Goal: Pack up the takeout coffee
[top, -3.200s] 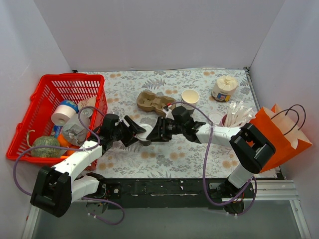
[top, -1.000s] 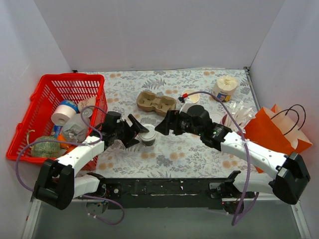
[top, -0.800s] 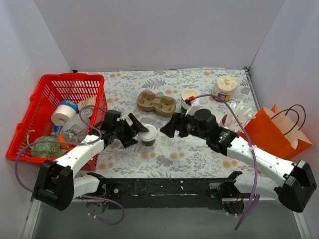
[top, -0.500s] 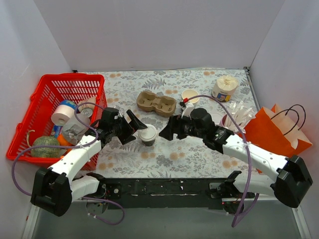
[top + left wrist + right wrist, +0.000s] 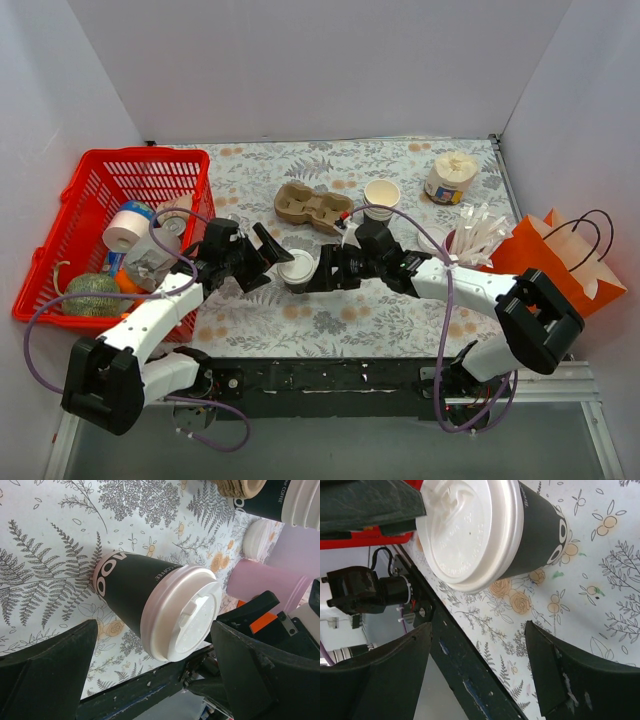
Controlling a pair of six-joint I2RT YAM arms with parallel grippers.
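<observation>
The takeout coffee (image 5: 296,270) is a dark paper cup with a round white lid, standing upright on the floral table mat. My left gripper (image 5: 270,262) is open just left of it. My right gripper (image 5: 318,272) is open just right of it. In the left wrist view the cup (image 5: 135,592) stands ahead of the open left gripper (image 5: 154,647), apart from both fingers. In the right wrist view the cup (image 5: 520,535) stands ahead of the open right gripper (image 5: 477,630), and nothing is held.
A red basket (image 5: 95,185) of goods stands at the left. A cardboard cup carrier (image 5: 312,207), a stack of lidless cups (image 5: 381,196) and a tub (image 5: 450,177) stand behind. A pink cup of white sticks (image 5: 470,238) and an orange paper bag (image 5: 560,265) are at the right.
The right gripper drew back to the right, away from the cup, then came back left beside it. The left gripper shifted only slightly. The cup stayed in place.
</observation>
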